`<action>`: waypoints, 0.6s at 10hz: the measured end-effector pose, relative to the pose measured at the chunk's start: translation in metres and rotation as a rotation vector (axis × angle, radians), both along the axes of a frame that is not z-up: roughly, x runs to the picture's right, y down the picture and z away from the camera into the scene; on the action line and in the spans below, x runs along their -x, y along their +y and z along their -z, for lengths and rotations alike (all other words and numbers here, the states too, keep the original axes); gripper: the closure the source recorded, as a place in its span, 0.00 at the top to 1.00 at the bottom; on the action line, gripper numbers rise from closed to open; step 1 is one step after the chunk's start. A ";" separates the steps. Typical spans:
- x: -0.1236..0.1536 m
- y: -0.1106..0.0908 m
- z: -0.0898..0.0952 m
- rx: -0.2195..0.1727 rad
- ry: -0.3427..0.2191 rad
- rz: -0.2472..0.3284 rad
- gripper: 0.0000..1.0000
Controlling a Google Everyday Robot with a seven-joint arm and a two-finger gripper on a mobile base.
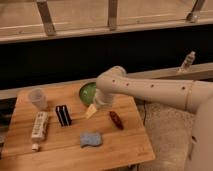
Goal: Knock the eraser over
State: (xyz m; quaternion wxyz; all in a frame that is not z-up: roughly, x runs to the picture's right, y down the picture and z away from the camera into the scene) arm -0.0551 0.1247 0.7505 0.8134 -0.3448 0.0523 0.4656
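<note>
Dark panelling and a railed ledge run behind a wooden table [124, 150] that carries a handful of small things. The eraser [63, 115] stands upright left of the table's middle, a black block with white stripes along its length. A clear cup [36, 98] is at its eleven o'clock and a white tube [39, 126] lies at its eight o'clock, both near but apart from it. A blue sponge [91, 139] lies at its five o'clock.

The hand [91, 110] hangs low over the table at the eraser's three o'clock, close by but not touching, with a green bowl [87, 92] just beyond it at twelve o'clock and a reddish-brown object [116, 120] at its four o'clock. Whether the hand is open or closed I cannot tell, nor whether it has hold of anything.

The eraser is probably light and stiff, standing on a narrow base, so it should tip readily. No grasp is needed: a sideways push toward nine o'clock, landing high on the near face, would likely topple it. A push low on the block may only slide it across the smooth wood toward the tube.
</note>
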 end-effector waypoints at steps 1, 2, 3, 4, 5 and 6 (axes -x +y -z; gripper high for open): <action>0.027 0.004 0.005 -0.007 -0.022 0.044 0.80; 0.060 0.009 0.010 -0.012 -0.047 0.101 0.80; 0.076 0.014 0.011 -0.012 -0.058 0.134 0.80; 0.100 0.021 0.012 -0.012 -0.073 0.184 0.80; 0.113 0.024 0.009 -0.011 -0.074 0.206 0.80; 0.125 0.025 0.003 -0.009 -0.069 0.216 0.80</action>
